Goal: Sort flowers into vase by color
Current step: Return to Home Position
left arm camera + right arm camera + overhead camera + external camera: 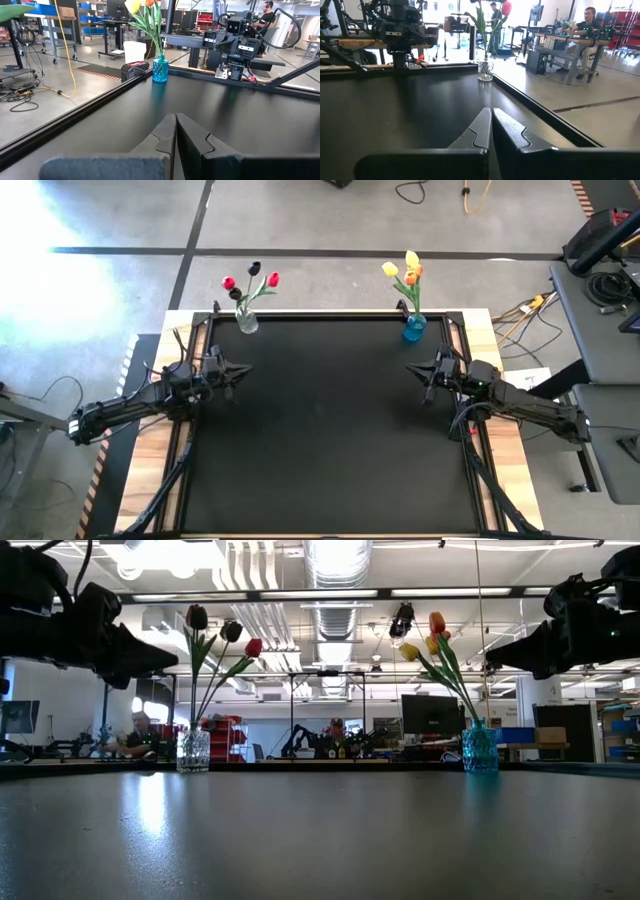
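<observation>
A clear glass vase (246,321) stands at the table's far left and holds red and near-black tulips (250,281) by their stems. A blue glass vase (414,327) stands at the far right and holds yellow and orange tulips (405,271). Both show in the low view, the clear vase (193,749) and the blue vase (480,750). My left gripper (236,369) is shut and empty above the table's left side. My right gripper (416,369) is shut and empty above the right side. Each wrist view shows its shut fingers (176,134) (491,130).
The black table top (330,430) has a raised frame around it. Beyond the far edge are workbenches, cables on the floor (30,90) and seated people (587,30).
</observation>
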You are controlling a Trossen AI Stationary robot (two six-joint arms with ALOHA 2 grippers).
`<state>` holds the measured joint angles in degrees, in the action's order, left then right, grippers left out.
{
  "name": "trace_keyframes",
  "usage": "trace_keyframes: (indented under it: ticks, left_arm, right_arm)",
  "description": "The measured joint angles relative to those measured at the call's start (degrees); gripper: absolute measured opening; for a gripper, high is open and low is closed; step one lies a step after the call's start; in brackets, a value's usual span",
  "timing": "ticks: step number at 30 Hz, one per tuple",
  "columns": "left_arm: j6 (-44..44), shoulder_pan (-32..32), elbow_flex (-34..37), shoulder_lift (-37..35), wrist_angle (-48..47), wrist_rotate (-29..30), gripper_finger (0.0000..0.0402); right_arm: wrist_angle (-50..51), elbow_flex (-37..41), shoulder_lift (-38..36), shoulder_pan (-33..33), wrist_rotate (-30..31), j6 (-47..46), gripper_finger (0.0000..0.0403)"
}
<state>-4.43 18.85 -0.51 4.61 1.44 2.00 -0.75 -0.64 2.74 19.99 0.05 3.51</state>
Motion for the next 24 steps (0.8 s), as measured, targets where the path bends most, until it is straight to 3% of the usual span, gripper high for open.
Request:
trace_keyframes:
  ticks: [24]
  left_arm:
    - [0.0, 0.0, 0.0, 2.6, 0.1, 0.0, 0.0000]
  right_arm:
    - [0.0, 0.0, 0.0, 0.0, 0.0, 0.0, 0.0009]
